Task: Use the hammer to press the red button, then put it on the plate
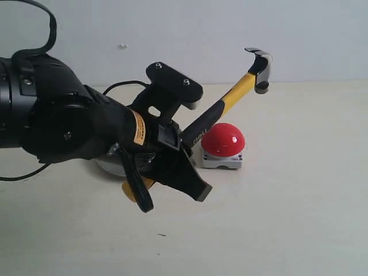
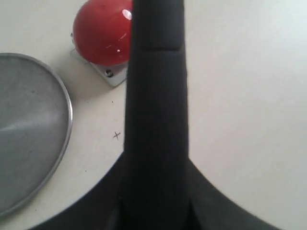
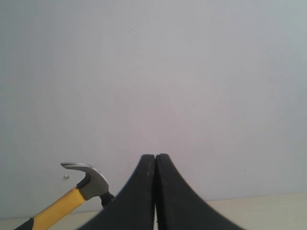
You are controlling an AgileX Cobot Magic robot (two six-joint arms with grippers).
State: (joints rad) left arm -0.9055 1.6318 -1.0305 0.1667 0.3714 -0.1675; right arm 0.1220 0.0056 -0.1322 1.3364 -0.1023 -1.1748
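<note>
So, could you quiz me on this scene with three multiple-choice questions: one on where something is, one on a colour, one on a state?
1. Where is the head of the hammer?
A) up in the air, not touching the red button
B) lying on the plate
C) flat on the table

2. What colour is the button's square base?
A) black
B) light grey
C) yellow

3. How is the right gripper?
A) wide open
B) shut on the hammer
C) shut, holding nothing

Answers:
1 A: the left gripper holds the handle, with the head raised beyond the button.
2 B: a pale grey block shows under the red dome.
3 C: its fingers meet with nothing between them.
</note>
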